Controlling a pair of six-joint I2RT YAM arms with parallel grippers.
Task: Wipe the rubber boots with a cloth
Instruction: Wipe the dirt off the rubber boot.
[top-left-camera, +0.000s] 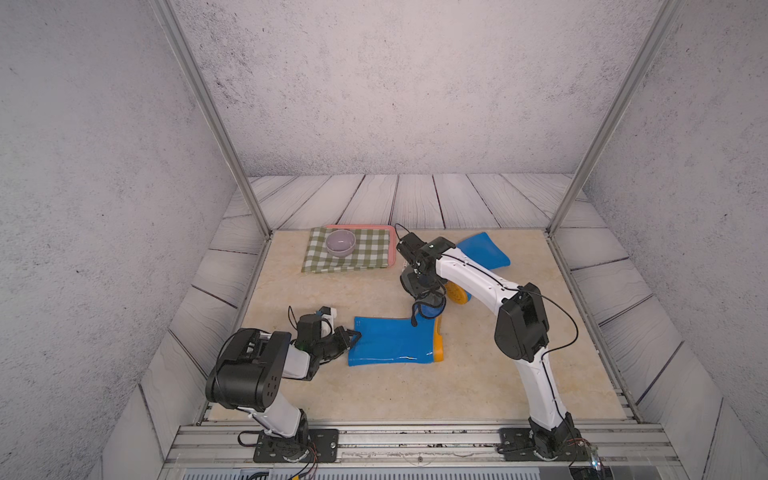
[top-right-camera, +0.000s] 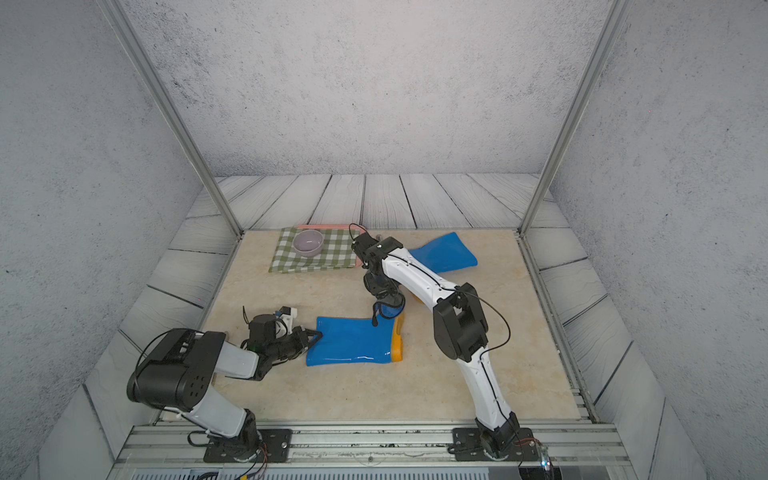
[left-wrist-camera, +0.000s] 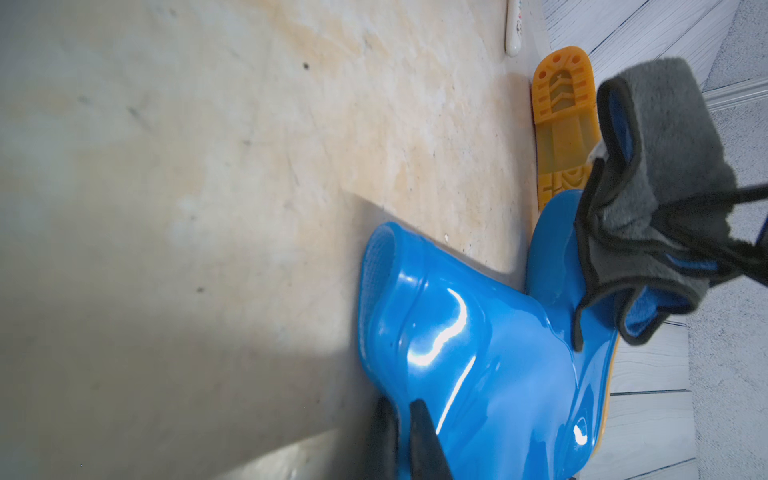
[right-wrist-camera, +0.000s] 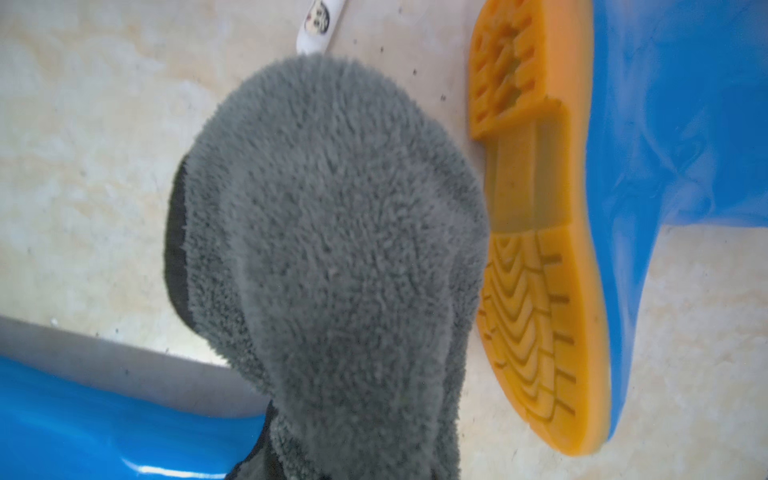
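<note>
Left jaws clamp a boot (top-left-camera: 395, 340), right jaws the cloth (right-wrist-camera: 332, 249), over beige tabletop (top-left-camera: 374, 395) inside grey walls (top-left-camera: 395, 83).

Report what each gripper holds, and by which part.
Left gripper: near boot, by its shaft's top rim. Right gripper: cloth, by a bunched fold, rest hanging down.

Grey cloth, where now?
The cloth hangs mid-table from the right gripper, over the foot of the near boot, beside the sole of the far boot, in both top views.
</note>
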